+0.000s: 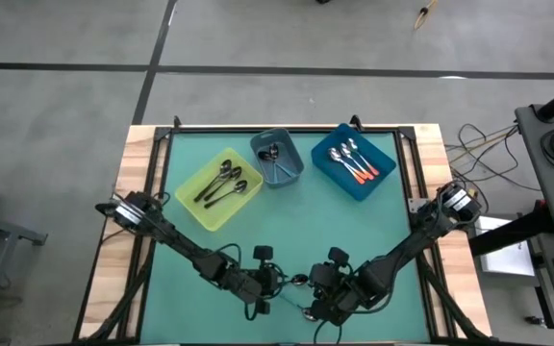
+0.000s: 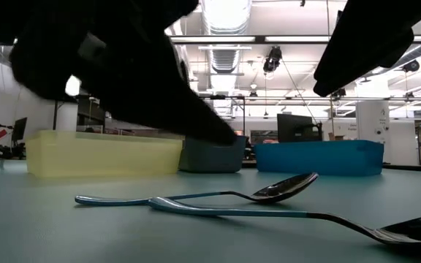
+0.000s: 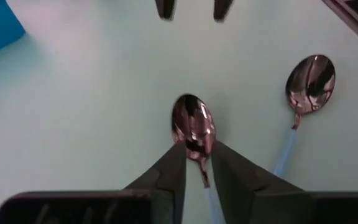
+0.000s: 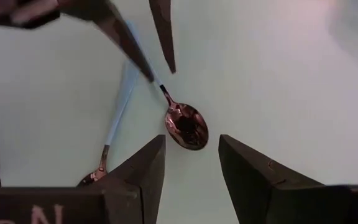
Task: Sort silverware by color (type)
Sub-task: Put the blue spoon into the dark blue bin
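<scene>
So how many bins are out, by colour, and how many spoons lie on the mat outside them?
Yellow bin: 1
Grey-blue bin: 1
Blue bin: 1
Light-blue-handled spoons on the mat: 2
Total: 5

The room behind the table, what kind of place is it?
Probably a lab or workshop. The low view shows bare ceiling ducts, a computer monitor and shelving behind the table, and the high view shows a bare concrete floor with cables.
</scene>
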